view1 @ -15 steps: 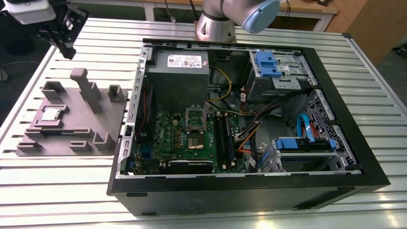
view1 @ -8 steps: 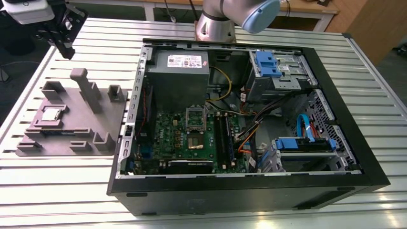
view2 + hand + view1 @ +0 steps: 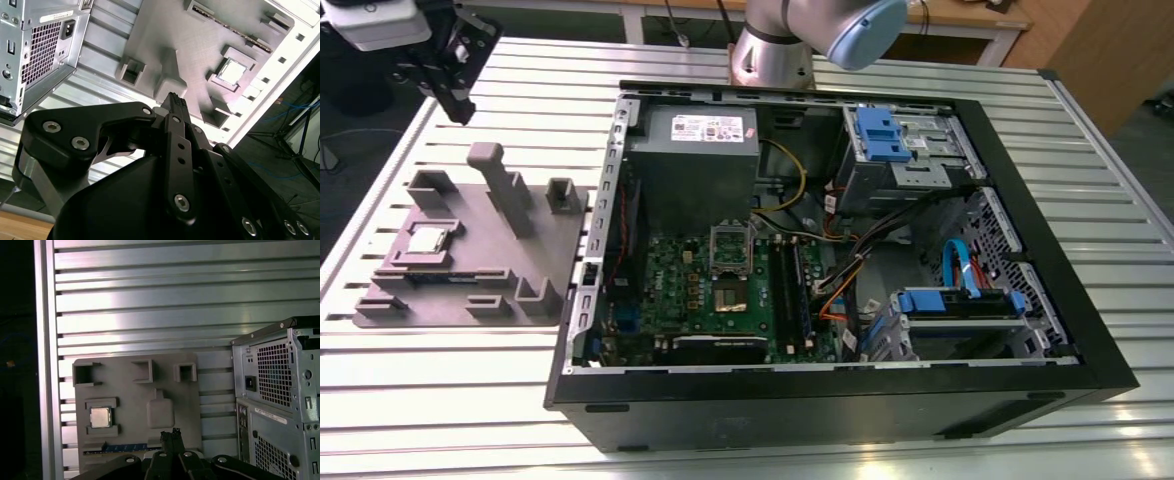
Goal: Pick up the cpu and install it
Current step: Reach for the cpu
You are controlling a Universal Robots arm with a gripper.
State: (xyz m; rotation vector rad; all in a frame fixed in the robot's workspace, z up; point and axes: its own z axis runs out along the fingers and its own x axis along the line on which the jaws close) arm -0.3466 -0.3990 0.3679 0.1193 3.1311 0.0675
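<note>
Far at the exterior view's left, up above the slatted table (image 3: pixel 454 400): gripper (image 3: pixel 458 108), clenched tight, nothing in it. Below and nearer, a grey fixture plate (image 3: pixel 467 290), with the cpu (image 3: pixel 427 240) flat in a square pocket near its left edge, well apart from the gripper. Just right of that, a tall post (image 3: pixel 500 185) and small open brackets. Further right, an open computer case (image 3: pixel 854 400) on its side: grey power supply (image 3: pixel 700 150) far, motherboard (image 3: pixel 720 290) nearer, silver socket frame (image 3: pixel 731 243) at its middle, blue-tabbed drive bays (image 3: pixel 974 300) rightmost.
</note>
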